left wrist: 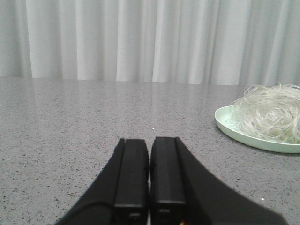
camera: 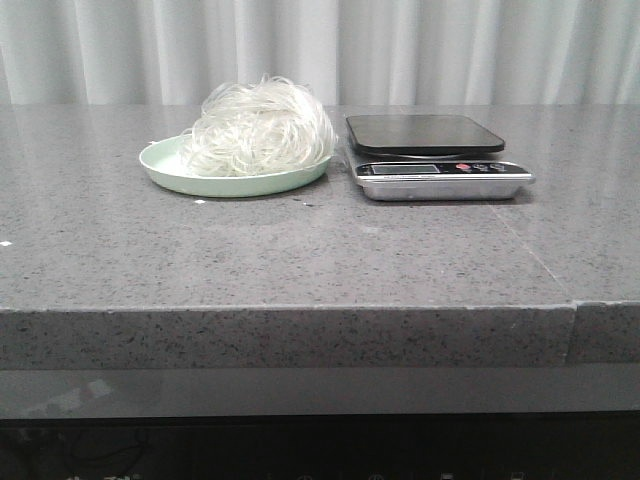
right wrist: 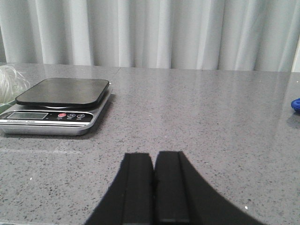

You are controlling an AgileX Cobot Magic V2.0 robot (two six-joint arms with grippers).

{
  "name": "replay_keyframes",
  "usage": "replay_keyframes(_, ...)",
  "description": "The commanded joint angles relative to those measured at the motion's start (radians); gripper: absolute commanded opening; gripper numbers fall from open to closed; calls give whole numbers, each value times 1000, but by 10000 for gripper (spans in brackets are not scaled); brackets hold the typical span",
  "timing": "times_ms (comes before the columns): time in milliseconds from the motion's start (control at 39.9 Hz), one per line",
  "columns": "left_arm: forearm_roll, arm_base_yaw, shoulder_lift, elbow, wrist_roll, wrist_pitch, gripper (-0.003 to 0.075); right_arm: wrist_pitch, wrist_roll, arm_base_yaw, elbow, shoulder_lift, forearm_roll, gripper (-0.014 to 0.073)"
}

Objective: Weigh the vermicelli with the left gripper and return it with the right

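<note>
The scale's display (camera: pixel 413 168) is too small to read. A blue object (right wrist: pixel 296 104) and the plate (left wrist: pixel 253 139) are cut off by picture edges.

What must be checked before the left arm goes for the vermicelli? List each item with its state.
1. Vermicelli heaped on the plate, nothing spilled onto the table: ok.
2. Scale platform bare, ready for the load: ok.
3. Scale display reads zero: cannot tell, the digits are too small.
4. Left end effector open for the grasp: not ok, the fingers are together.
5. Right end effector empty and clear of the scale: ok, shut on nothing, short of the scale.
6. Path from the plate to the scale free: ok, they sit side by side with nothing between.
</note>
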Motion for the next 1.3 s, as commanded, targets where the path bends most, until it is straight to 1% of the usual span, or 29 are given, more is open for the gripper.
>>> replay_keyframes(0, 0, -8, -23, 37, -4, -84, 155, -86, 0, 0, -3, -15, -10, 134)
replay_keyframes(626, 0, -8, -23, 37, -4, -84, 155, -88, 0, 0, -3, -15, -10, 134)
replay_keyframes(751, 0, -8, -23, 35, -1, -121, 155, -92, 0, 0, -6, -15, -10, 134)
replay_keyframes(851, 0, -8, -23, 12, -1, -151, 155, -87, 0, 0, -47, -15, 24, 134)
replay_keyframes(1052, 0, -8, -13, -168, -1, -125, 155, -18, 0, 0, -240, -5, 36, 134)
replay_keyframes(1152, 0, -8, 26, -282, -1, -72, 155, 22, 0, 0, -352, 43, 36, 134)
replay_keyframes(1277, 0, -8, 109, -423, -1, 5, 155, 75, 0, 0, -486, 149, 36, 134)
